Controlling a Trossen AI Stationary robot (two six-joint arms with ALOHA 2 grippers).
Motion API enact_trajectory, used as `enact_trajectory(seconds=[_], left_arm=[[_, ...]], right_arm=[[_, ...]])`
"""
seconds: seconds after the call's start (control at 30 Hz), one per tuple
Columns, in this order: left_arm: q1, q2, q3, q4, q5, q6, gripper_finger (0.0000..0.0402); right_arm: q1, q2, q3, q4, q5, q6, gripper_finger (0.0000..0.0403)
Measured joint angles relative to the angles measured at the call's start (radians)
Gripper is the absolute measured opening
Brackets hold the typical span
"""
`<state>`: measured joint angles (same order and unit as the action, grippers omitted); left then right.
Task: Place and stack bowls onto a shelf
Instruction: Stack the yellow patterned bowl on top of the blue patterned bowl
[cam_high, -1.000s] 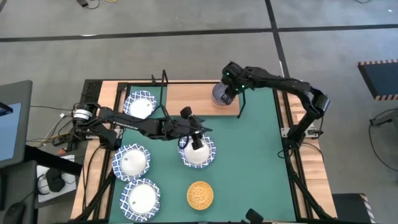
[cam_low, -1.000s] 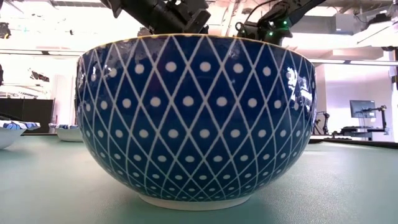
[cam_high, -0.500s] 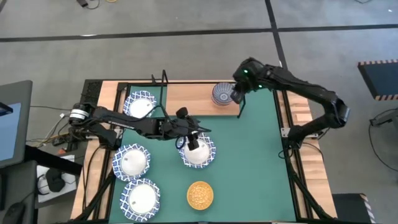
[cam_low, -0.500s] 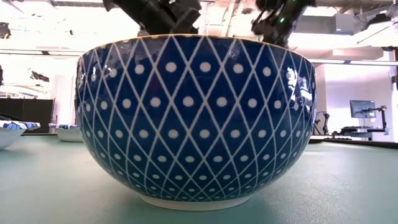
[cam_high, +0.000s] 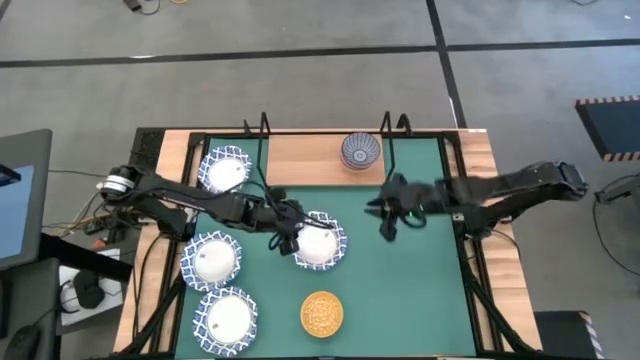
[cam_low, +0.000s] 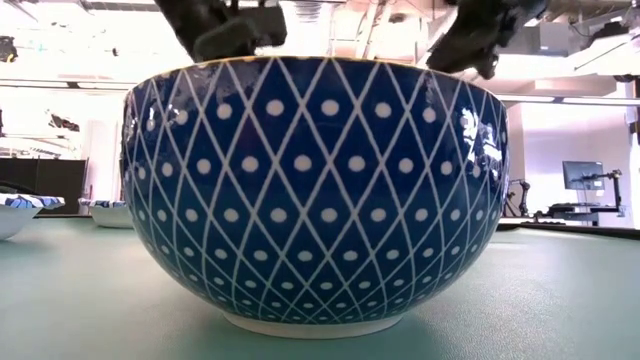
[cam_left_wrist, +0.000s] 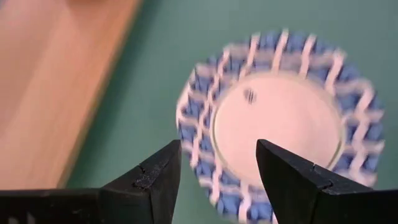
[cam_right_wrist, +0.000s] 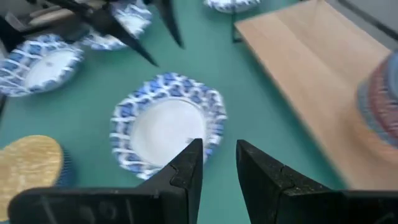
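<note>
I have the left pincer (cam_high: 283, 236) over the green mat (cam_high: 420, 290), just beside the left rim of the middle white bowl with the blue lattice rim (cam_high: 318, 243). Its fingers (cam_left_wrist: 149, 180) stand about half open with nothing between them, and through the wrist camera I see that bowl (cam_left_wrist: 280, 124) lying below them, with no contact that I can make out.

My right pincer (cam_high: 385, 212) hangs over bare mat, to the right of the same bowl and near the shelf's right wire support. Its fingers (cam_right_wrist: 185, 167) are partly parted, a narrow gap between them, and they grip nothing.

The light-wood shelf (cam_high: 300, 155) runs along the far edge of the bench (cam_high: 495, 210). On its right part sits a stack of small bowls (cam_high: 360, 151). One large lattice bowl (cam_high: 224, 169) sits by the shelf's left end; I cannot tell whether it is on the board. Two more large bowls (cam_high: 211, 259) (cam_high: 226, 315) and the orange-yellow bowl (cam_high: 321, 313) rest on the mat.
</note>
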<state>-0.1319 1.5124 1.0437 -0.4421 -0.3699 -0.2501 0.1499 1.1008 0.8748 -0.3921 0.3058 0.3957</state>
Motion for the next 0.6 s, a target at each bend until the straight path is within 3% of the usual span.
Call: enact_trajectory(seconds=[0.2, 0.33, 0.47, 0.6], left_arm=[[0.043, 0.097, 0.001, 0.012, -0.001, 0.0, 0.0194], [0.067, 0.138, 0.001, 0.011, 0.006, -0.016, 0.0194], [0.073, 0.143, 0.0, 0.004, 0.009, -0.015, 0.0194], [0.072, 0.122, 0.0, 0.008, 0.013, -0.012, 0.0194]], right_arm=[[0.22, 0.072, -0.043, 0.028, 0.211, 0.149, 0.0123], [0.296, 0.148, -0.044, 0.042, 0.227, 0.213, 0.0123], [0.3, 0.237, -0.043, 0.137, 0.127, 0.225, 0.0123], [0.273, 0.322, -0.037, 0.268, -0.066, 0.188, 0.0134]])
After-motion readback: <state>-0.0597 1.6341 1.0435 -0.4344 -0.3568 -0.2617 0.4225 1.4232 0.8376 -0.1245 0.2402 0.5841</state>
